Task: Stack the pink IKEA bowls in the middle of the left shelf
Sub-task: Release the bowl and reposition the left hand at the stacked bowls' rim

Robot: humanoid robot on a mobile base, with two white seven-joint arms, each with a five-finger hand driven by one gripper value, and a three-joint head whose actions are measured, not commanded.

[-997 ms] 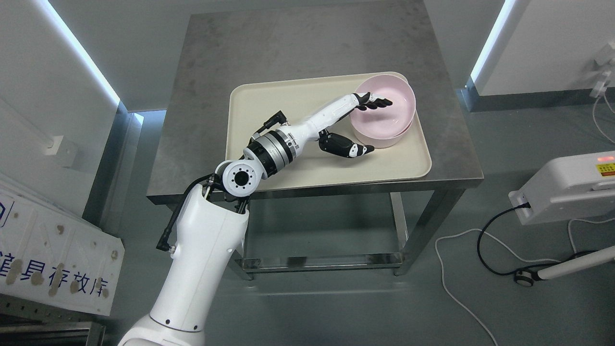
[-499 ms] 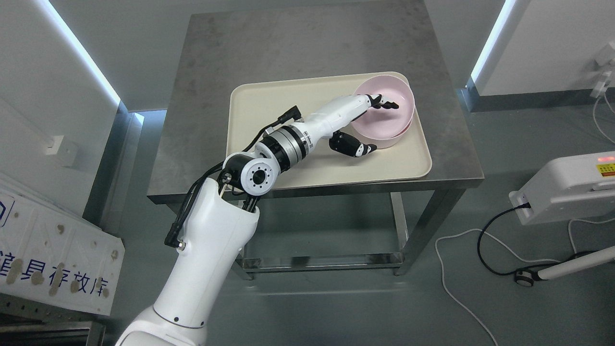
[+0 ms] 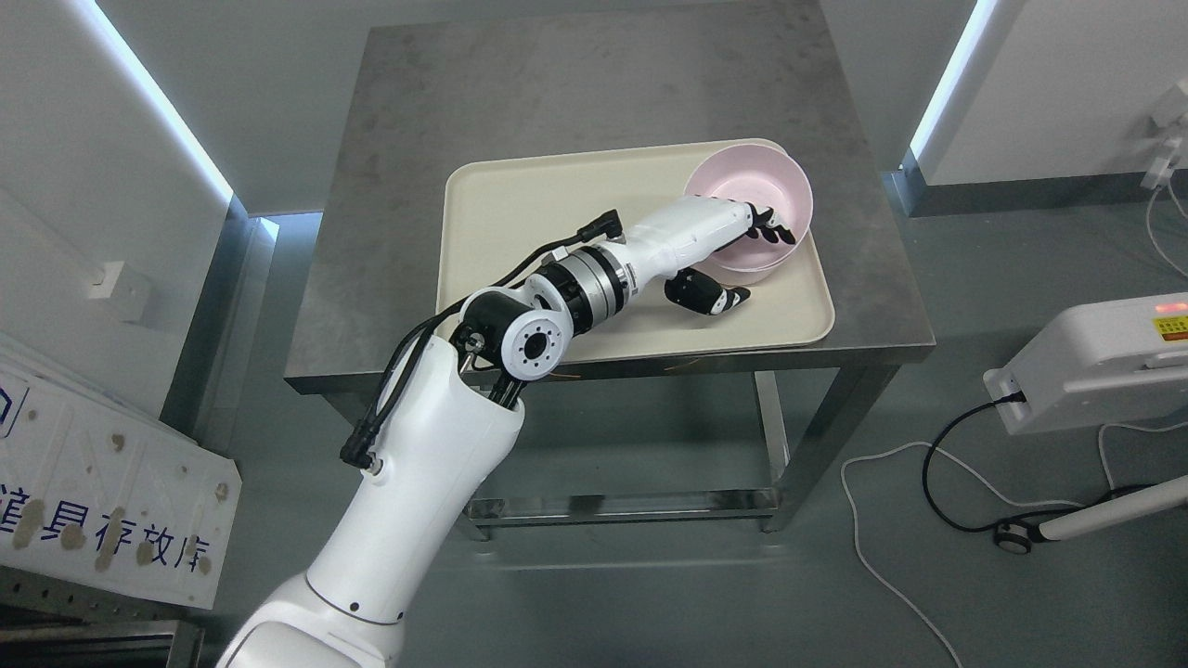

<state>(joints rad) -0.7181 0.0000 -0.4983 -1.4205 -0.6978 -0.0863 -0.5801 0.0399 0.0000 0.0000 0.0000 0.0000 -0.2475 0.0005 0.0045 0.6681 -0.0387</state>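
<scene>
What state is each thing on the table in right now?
pink bowl: upright on the tray's far right corner, not yet gripped at its near rim.
left robot hand: fingers inside the bowl, thumb outside and below the rim.
tray: flat on the table, bare apart from the bowl.
table: steel, holding the tray near its front edge.

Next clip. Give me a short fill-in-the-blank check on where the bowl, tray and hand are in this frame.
1. The pink bowl sits at the far right corner of the cream ____.
2. The tray rests on a grey metal ____.
3. The left robot hand has its fingers reaching over the rim into the ____, with its thumb outside the wall.

Missing words: tray; table; bowl
</scene>
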